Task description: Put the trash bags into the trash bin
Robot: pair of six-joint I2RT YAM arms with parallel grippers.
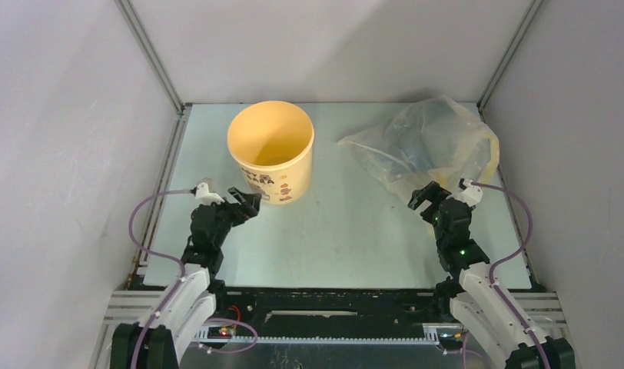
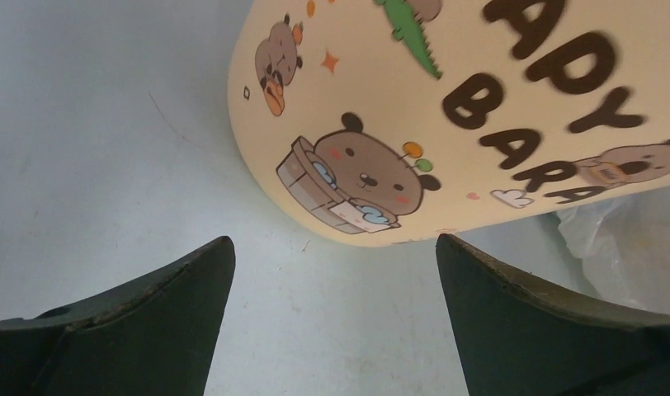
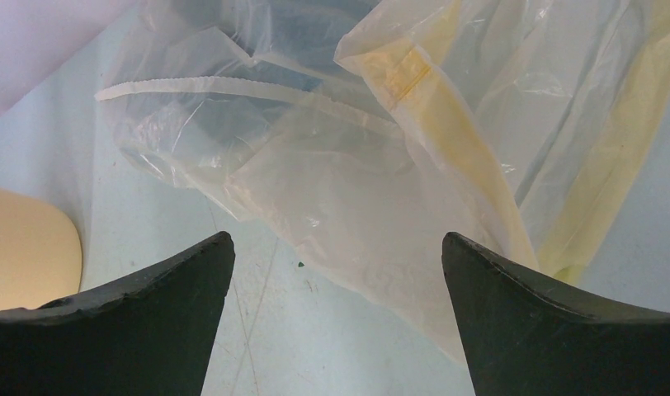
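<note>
Right of the trash bin (image 1: 295, 167), and well apart from it, a larger pale see-through bag (image 1: 447, 134) lies slumped on the table (image 1: 347, 231). Dark bluish film shows through its wall in the right wrist view, and this is most likely the trash bags (image 3: 315, 25). They seem to be packed inside that wrapper rather than loose, though the creases make it hard to tell how many there are. None has reached the bin.

The bin stands upright with its mouth facing up and nothing visible inside, so it is ready to take whatever is dropped in.

The left gripper (image 1: 250, 201) hovers above the table, just beside the bin's near-left wall. Its jaws are spread as wide as they go and hold nothing. The left wrist view shows the printed bears and lettering between the fingers, with bare table separating them from the bin. That position suggests it is there to steady the light bin or catch its rim.

The right gripper (image 1: 423, 196) is on the far side of the bin from the left one, hovering at the near edge of the pale bag. It is equally wide open and empty, and it points straight at the crumpled plastic. From this placement, it is probably meant to do the reaching and pulling. The thin film may slip or bring the wrapper along with it.
</note>
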